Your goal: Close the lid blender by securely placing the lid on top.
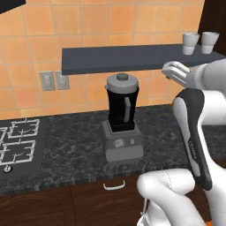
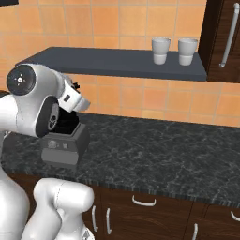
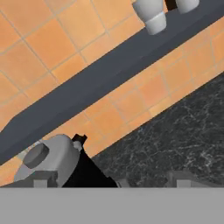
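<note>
Grey lid (image 1: 122, 82) already on top of blender (image 1: 121, 119) on counter (image 1: 66, 145); with gripper (image 1: 173, 71) parted and empty just right of jar, check lid lies flat and centred, then press squarely on knob (image 3: 36, 155).

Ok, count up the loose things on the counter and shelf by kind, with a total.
Blender: 1
Lid, sitting on the blender jar: 1
White cups on the shelf: 2
Total: 4
</note>
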